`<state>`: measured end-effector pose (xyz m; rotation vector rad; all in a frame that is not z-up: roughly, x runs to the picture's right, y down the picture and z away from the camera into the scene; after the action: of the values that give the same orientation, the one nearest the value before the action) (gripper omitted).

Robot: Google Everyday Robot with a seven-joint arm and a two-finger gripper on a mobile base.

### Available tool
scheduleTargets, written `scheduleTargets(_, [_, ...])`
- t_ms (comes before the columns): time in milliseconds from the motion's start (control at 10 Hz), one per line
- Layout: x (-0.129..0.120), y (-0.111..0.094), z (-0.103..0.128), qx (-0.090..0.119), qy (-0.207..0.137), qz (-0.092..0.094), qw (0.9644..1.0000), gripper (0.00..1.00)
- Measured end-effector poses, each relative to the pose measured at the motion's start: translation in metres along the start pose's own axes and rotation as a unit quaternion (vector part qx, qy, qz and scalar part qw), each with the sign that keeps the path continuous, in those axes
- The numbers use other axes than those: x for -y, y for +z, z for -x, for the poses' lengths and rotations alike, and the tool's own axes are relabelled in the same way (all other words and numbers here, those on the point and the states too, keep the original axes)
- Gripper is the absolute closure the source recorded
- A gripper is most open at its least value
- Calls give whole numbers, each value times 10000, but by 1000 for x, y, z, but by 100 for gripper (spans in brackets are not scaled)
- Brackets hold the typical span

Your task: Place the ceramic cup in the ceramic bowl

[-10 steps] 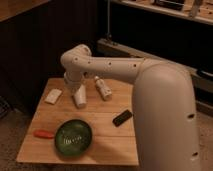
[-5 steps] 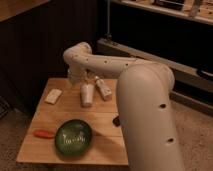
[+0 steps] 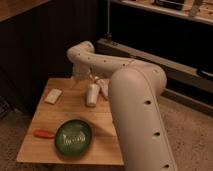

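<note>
The robot's white arm swung further across the wooden bench, and its hand came to sit beyond the dark-green bowl, hiding the small dark block once visible right of the bowl.

The robot arm is made of smooth, rounded cream-white segments with small dark holes along them. Its pincer, at the far end above the tabletop, looks pale too.

White hand, dark-green bowl
</note>
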<state>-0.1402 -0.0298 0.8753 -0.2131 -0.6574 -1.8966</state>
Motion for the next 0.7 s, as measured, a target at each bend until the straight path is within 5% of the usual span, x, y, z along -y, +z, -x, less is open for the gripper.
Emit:
scheduleTargets(300, [-23, 16, 9, 45, 632, -3, 9980, 20])
scheduleTargets(700, [-23, 31, 19, 34, 913, 4, 9958, 20])
